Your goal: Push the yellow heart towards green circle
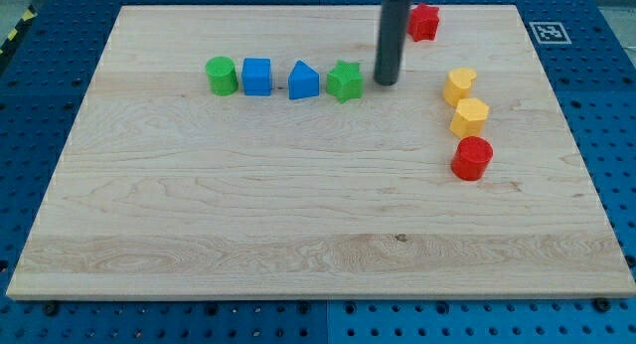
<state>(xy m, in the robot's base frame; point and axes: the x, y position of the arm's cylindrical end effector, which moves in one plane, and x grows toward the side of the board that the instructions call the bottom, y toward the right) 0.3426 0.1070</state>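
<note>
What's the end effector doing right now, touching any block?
My tip: a bare rod, holding nothing, touching no block, between the green star and the yellow heart.

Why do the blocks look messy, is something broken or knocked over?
Nothing looks broken or tipped. Every block sits flat on the wooden board. The yellow heart touches the yellow hexagon, and my tip stands just right of the green star.

Wooden counter (298,205). On it: green circle (221,75), blue cube (256,76), blue triangle block (303,82), green star (345,81), red star (424,21), yellow heart (459,86), yellow hexagon (469,116), red cylinder (472,158).
</note>
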